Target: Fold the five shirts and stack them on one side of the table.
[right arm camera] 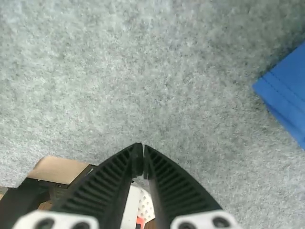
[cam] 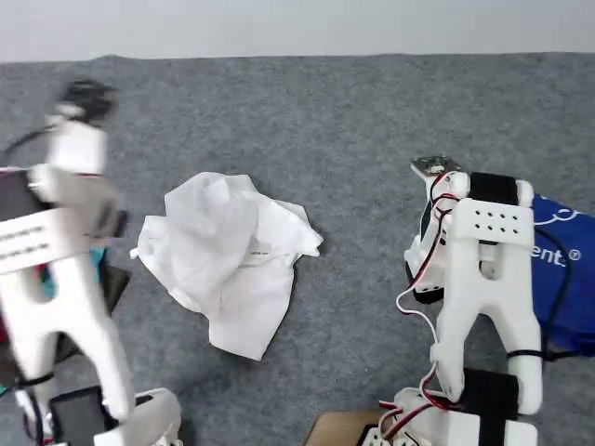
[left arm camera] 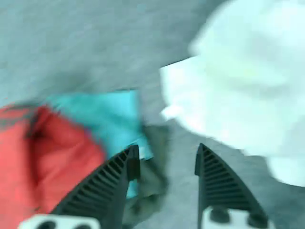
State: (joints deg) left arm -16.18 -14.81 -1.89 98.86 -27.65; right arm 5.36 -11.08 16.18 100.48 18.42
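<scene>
Down at the near edge, a brown board [cam: 335, 429] pokes in between the two arm bases. Nothing to play there.

Near right: the right tool [right arm camera: 141, 146] is pinched fully together with nothing in it, hanging over bare grey worktop [cam: 372, 139]. The blue shirt [cam: 562, 269] lies to its right, tucked partly under that arm, and its hemmed edge [right arm camera: 286, 95] shows near the tool but apart from it.

Near left: the left tool [left arm camera: 167, 151] is part open and holding nothing. It sits above the spot where a teal shirt [left arm camera: 100, 112], a red shirt [left arm camera: 47, 157] and a dark shirt [left arm camera: 155, 179] bunch up together. That is the left-hand heap, half hidden under the arm from above.

Now the middle, and here's the one that matters: the white shirt [cam: 232, 260] lies crumpled and unfolded on the worktop between the arms. It is to the right of the left tool and to the left of the right one. Its bulk [left arm camera: 248, 76] sits just beside the left tool's parted fingers, with a strip of grey between them, while the right tool is well apart from it. So the left arm looks the nearer candidate. The heap's longer run goes roughly near to far, with a loose flap trailing toward the near edge. A pull from the left side would cross that line, I'd judge.

Beyond it there is only grey worktop out to the far edge.
</scene>
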